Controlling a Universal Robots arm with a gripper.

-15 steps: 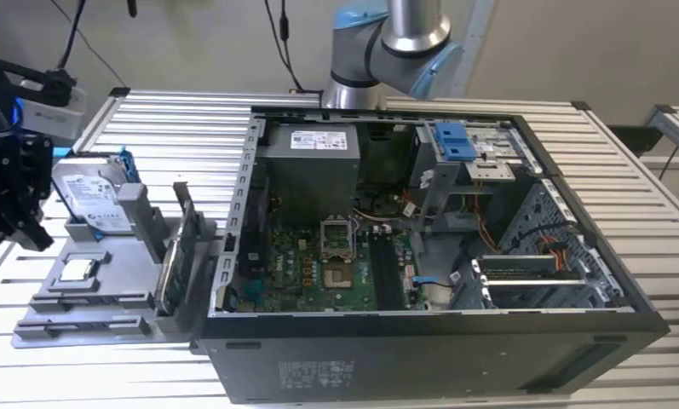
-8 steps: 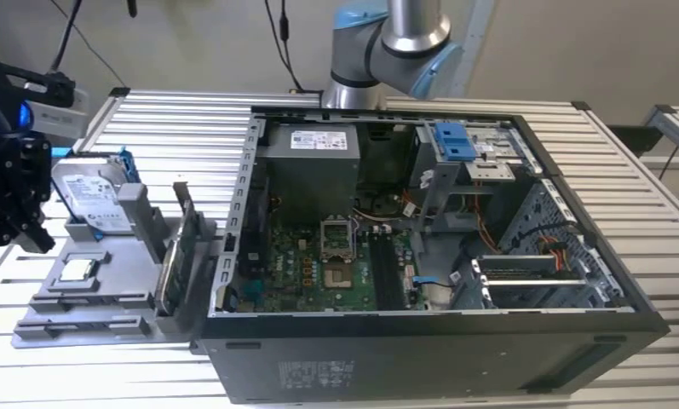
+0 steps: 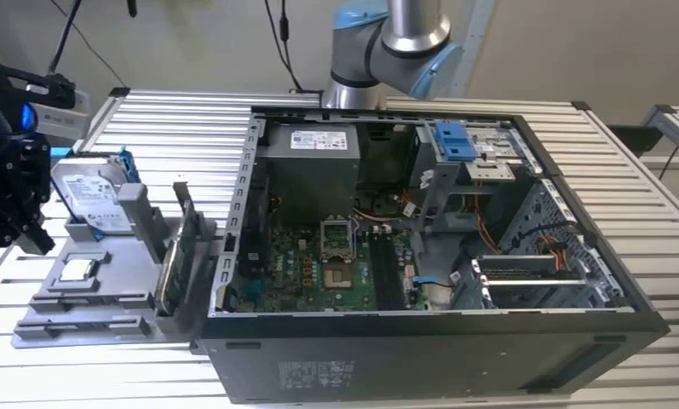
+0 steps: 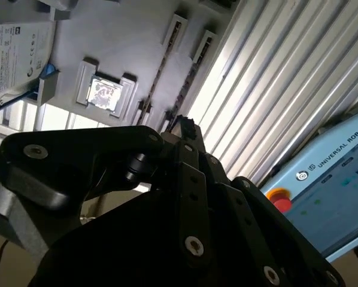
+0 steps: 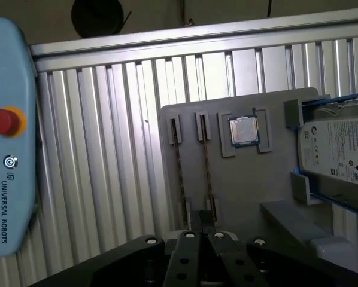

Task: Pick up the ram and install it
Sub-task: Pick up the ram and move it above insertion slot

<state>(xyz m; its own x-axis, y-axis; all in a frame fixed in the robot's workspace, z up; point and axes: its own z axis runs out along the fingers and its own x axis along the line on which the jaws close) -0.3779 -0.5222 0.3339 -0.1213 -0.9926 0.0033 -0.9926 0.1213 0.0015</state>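
Your gripper point(image 5: 204, 220), fingers pressed together, hovered over the gray tray point(image 5: 257, 179) holding two ram sticks point(image 5: 206, 170) on the slatted metal table point(image 5: 107, 149).

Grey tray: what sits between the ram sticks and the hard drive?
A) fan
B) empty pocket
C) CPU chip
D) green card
C: in the first wrist view the CPU chip lies on the grey tray between the ram sticks and the hard drive.
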